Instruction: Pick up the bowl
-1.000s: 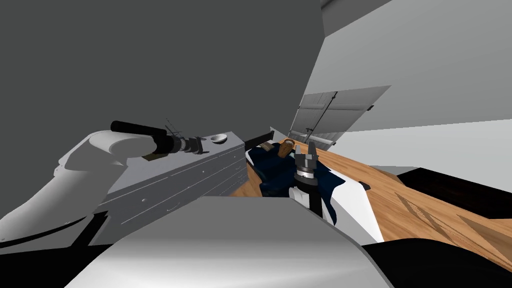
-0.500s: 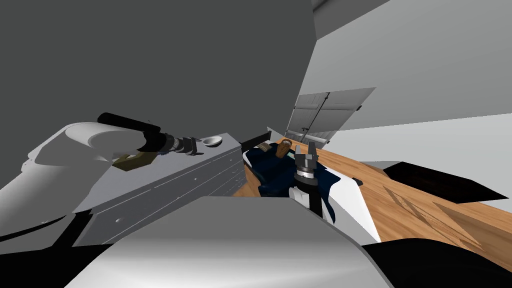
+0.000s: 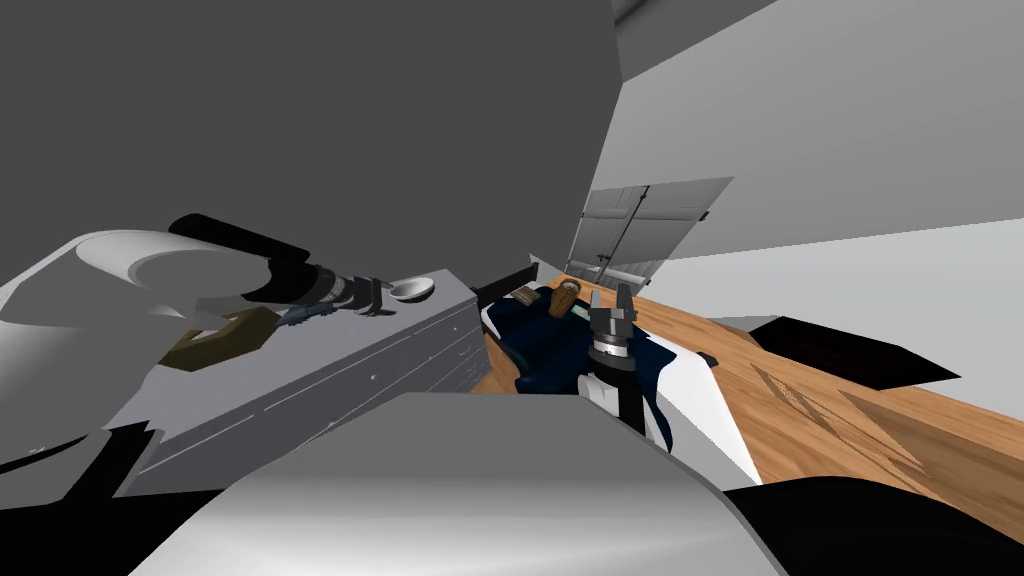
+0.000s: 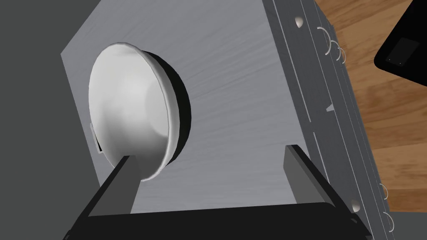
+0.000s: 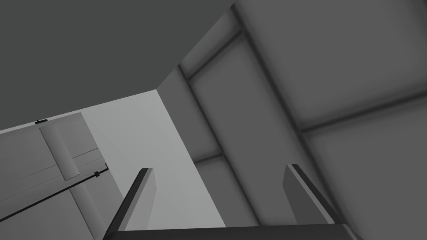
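Left claw [image 4: 210, 154], fingers apart, hovers at the grey dresser [image 4: 233, 83]. The white bowl [image 4: 129, 112] sits just ahead of one finger, off-centre, not yet gripped or lifted. Right claw [image 5: 219, 168] idle, fingers apart.

The head camera looks steeply down and forward, rolled, over the grey chest of drawers [image 3: 330, 370]. The left wrist camera looks along the left gripper [image 4: 210, 153], close onto that chest's top, with the white bowl [image 4: 129, 112] by one of its fingers [image 4: 125, 183]; both views share top and bowl. The right wrist camera looks past the right gripper [image 5: 219, 167], elsewhere.
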`<state>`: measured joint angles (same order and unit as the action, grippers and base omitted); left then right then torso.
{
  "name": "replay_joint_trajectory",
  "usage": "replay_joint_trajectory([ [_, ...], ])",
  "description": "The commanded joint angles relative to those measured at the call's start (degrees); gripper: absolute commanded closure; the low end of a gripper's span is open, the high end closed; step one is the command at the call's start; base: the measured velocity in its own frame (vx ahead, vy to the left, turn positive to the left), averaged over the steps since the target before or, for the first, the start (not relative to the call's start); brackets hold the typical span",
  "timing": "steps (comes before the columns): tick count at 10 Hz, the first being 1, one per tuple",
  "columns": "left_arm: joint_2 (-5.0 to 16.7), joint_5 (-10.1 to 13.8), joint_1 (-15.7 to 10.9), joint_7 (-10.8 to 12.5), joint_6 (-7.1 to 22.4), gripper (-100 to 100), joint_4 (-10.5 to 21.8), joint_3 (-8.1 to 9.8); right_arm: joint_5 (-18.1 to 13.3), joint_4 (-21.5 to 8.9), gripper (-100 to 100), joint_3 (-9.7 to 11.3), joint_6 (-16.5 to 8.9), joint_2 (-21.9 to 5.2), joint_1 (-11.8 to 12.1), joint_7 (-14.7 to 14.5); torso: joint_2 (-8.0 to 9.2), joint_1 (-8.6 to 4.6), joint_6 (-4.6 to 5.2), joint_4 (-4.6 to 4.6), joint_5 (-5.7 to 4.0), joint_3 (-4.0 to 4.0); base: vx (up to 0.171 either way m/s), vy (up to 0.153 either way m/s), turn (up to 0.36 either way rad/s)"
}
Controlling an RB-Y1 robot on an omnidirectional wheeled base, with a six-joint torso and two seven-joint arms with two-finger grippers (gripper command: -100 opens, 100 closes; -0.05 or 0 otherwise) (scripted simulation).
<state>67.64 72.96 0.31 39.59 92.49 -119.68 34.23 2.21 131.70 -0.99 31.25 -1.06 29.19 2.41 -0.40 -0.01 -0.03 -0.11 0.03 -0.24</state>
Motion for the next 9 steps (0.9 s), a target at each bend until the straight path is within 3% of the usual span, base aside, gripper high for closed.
replay_joint_trajectory([
  [1,1.5,1.0,0.3,1.1,2.9,-100,0.7,0.83,0.0,0.0,0,0.0,0.0,0.0,0.0,0.0,0.00,0.00,0.00,0.00,0.00,0.00,0.109,0.023,-0.138],
  [3,2.5,1.7,0.8,2.0,5.6,-100,1.2,1.45,0.0,0.0,0,0.0,0.0,0.0,0.0,0.0,0.04,0.04,-0.01,0.01,0.01,0.02,0.081,0.019,-0.070],
  [4,2.5,1.7,0.8,2.0,5.6,-100,1.2,1.45,0.0,0.0,0,0.0,0.0,0.0,0.0,0.0,0.05,0.02,0.01,0.02,0.00,0.04,0.075,0.012,-0.057],
  [9,5.0,3.4,3.0,4.7,13.0,-100,2.6,2.71,0.0,0.0,0,0.0,0.0,0.0,0.0,0.0,0.04,0.03,0.00,0.01,0.01,0.02,0.102,0.023,-0.102],
])
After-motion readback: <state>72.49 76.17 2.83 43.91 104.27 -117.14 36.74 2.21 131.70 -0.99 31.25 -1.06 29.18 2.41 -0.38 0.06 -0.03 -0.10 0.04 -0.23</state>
